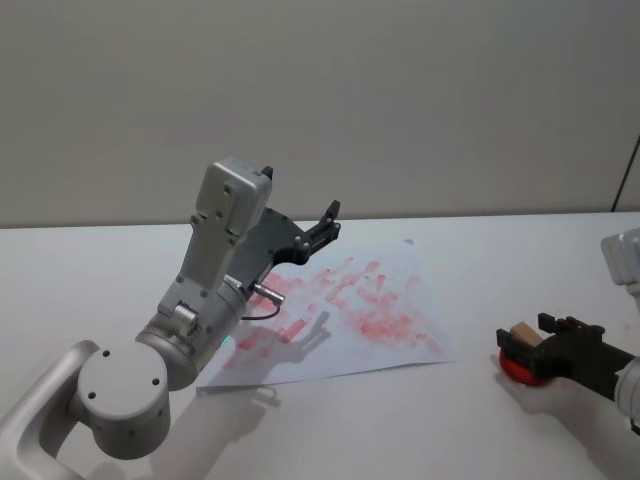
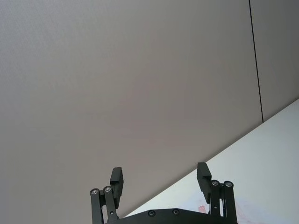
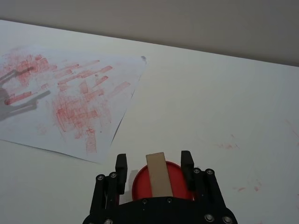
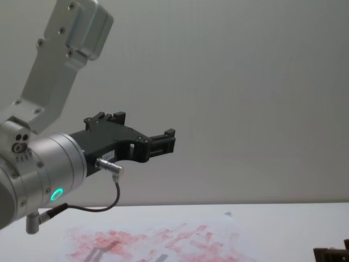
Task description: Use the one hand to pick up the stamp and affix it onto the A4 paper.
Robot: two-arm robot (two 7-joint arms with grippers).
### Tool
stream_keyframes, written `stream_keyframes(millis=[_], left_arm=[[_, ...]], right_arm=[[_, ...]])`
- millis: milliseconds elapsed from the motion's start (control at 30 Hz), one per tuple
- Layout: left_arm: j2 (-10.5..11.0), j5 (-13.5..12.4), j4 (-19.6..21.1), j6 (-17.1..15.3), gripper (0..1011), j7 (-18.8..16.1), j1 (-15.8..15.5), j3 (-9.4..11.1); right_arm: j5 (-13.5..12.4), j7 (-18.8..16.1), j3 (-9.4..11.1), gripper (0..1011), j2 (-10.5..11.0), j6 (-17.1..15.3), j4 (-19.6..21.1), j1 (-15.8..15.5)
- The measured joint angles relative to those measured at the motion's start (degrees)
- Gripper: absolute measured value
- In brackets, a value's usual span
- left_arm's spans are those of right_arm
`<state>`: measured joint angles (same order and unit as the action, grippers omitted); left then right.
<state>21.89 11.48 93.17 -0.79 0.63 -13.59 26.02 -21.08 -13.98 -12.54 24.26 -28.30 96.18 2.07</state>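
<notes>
R gripper (image 3: 154, 161) jaws are spread wide w/ the stamp (image 3: 160, 173) between them, on a red ink pad (image 3: 140, 183). Stamp judged light, rigid wood; best gripped across flat sides. L gripper (image 2: 160, 176) is held aloft, jaws wide.

Your right gripper (image 1: 545, 343) sits low at the table (image 1: 520, 250), well to the right of the A4 paper (image 1: 400, 345). Between its fingers stands the stamp (image 3: 160, 175) — upright on the ink pad (image 3: 140, 184), which lies directly under the fingertips. From this gripper the paper lies ahead and to the left, its nearest corner just beyond the pad, not touching it. Your left gripper (image 1: 322, 228) hangs raised above the paper's left half, well apart from the right one, fingers spread and pointing toward the wall (image 1: 400, 90) — the wall stands behind the table's far edge.
</notes>
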Motion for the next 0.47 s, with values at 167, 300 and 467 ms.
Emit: stream_keyframes(millis=[167, 300, 467], left_arm=[[0.0, 0.0, 0.0, 0.0, 1001, 0.0, 0.0, 0.0], [0.0, 0.0, 0.0, 0.0, 1001, 0.0, 0.0, 0.0], [0.0, 0.0, 0.0, 0.0, 1001, 0.0, 0.0, 0.0]], right_arm=[[0.03, 0.0, -0.02, 816, -0.01, -0.1, -0.01, 0.03], [0.05, 0.0, -0.02, 917, -0.01, -0.15, -0.01, 0.05], [0.1, 0.0, -0.02, 1001, -0.01, -0.2, -0.01, 0.07]])
